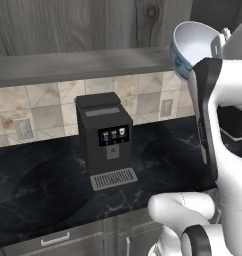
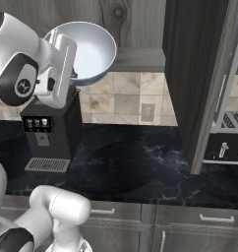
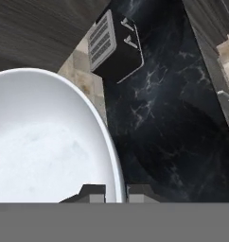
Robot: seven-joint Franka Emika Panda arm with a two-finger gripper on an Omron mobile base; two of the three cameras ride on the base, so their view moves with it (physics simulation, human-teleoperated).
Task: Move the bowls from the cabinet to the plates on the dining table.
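White, with a blue pattern outside, the round bowl (image 1: 193, 47) rides high beside the arm in the left base view, above the black marble surface (image 1: 163, 155). From the right base view it tilts over the dark coffee machine (image 2: 49, 130). In the hand view the hand (image 3: 115, 191) pinches its rim; carrying to the plates likely comes next.

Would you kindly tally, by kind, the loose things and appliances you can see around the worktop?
Bowls: 1, the white bowl held in the gripper
Coffee machines: 1
Wall sockets: 2, one left of the machine, one right of it
Toasters: 1
Total: 5
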